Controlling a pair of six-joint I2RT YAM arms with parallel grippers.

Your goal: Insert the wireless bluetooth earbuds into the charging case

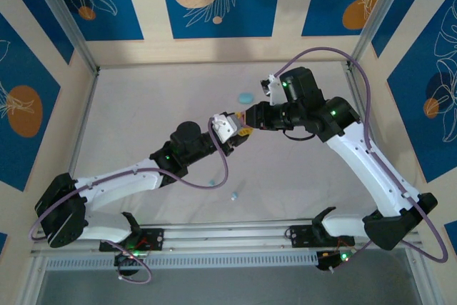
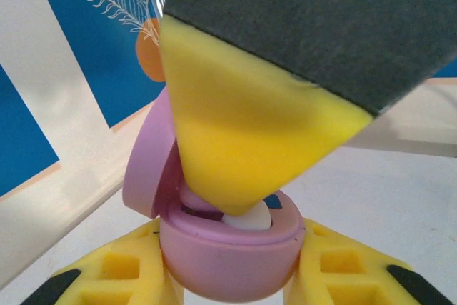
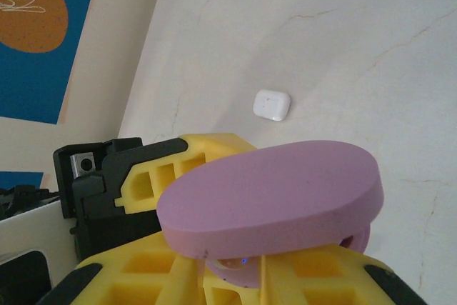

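My left gripper is shut on the base of a pink charging case, held off the table with its lid hinged open. A white earbud sits in the case's well. From above, my right gripper's yellow fingertips come down onto that earbud, part open. In the right wrist view the pink lid covers the tips of the right gripper. The two grippers meet mid-table, left and right. Two light blue earbuds lie on the table nearer the arm bases.
A light blue case lies on the table just beyond the grippers. A white case rests on the table ahead of the right wrist. Metal frame posts and walls bound the white table.
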